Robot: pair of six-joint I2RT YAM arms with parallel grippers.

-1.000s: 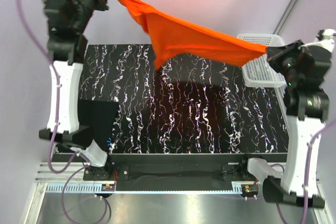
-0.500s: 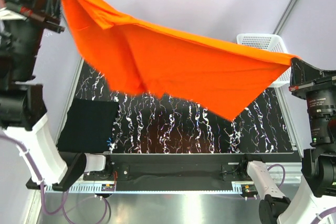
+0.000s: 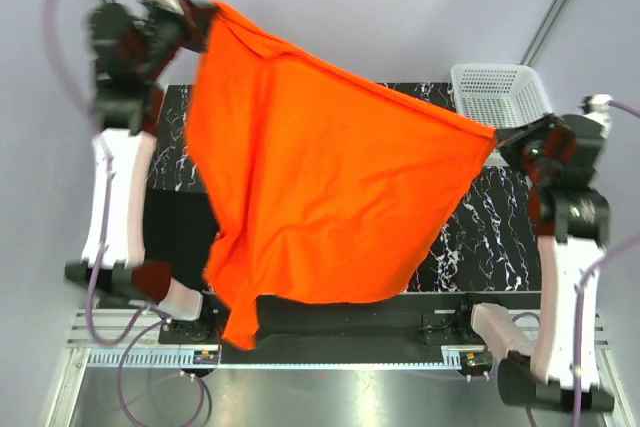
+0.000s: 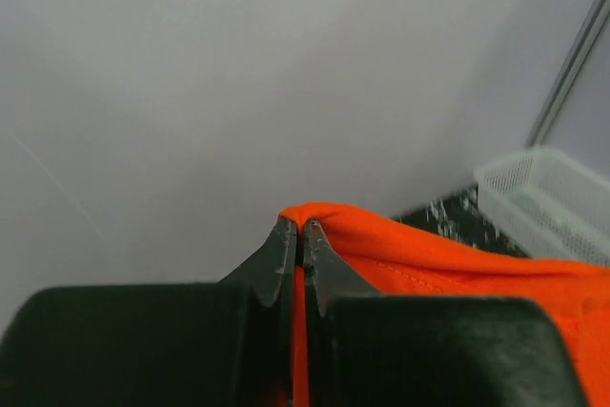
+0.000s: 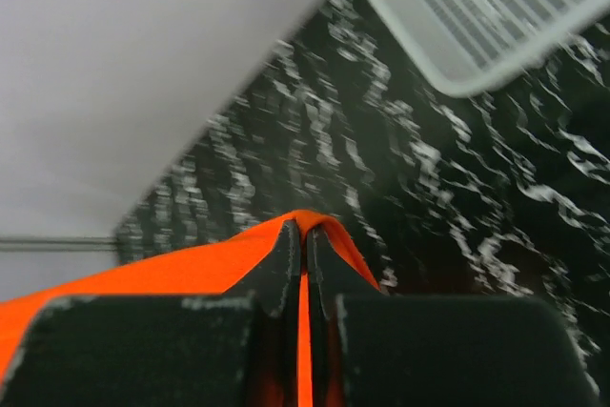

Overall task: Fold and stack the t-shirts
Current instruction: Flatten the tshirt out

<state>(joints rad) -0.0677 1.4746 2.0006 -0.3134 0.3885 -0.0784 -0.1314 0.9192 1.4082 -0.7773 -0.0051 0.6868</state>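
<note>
Now the orange-red t-shirt (image 3: 320,197) is hanging in the air as one broad sheet, where a second ago it was stretching as a narrow, bunched band across twelve o'clock. The left claw (image 3: 203,19), up at eleven o'clock, is pinching one top corner, its jaws nearly closed on the cloth. The right claw (image 3: 500,137), lower at three o'clock, is pinching the opposite corner likewise. The bottom edge is trailing toward six o'clock, past the near edge of the marbled mat (image 3: 490,217). By my judgement the shake-out is done and laying flat is due next; no fold is showing yet. The cloth is thin, matte and soft, rippling in shallow waves. The mat is gleaming black with white veins. The basket (image 3: 495,92), rigid white mesh, is sitting at two o'clock.
</note>
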